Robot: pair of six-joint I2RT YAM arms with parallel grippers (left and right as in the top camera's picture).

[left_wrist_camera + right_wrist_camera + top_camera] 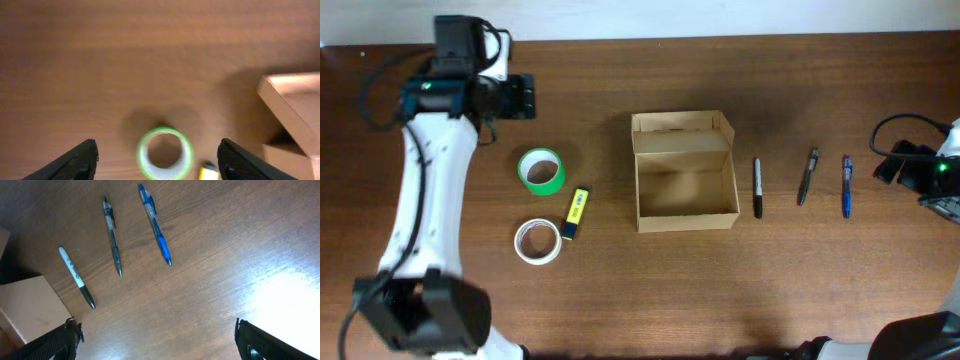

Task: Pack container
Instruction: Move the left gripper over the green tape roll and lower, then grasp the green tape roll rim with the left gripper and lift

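The left pincer (523, 97), fingers apart and empty, hangs near the green tape (165, 154); the open container (685, 180) lies to its right on the counter. The right pincer (157, 342), also apart and empty, is farther from the container, with three pens (112, 237) between.

Tbl (800, 290) w/ box (687, 221), green tape (541, 171), white tape (537, 241), yellow highlighter (575, 212), blk marker (757, 187), grey pen (808, 177), blue pen (846, 185).
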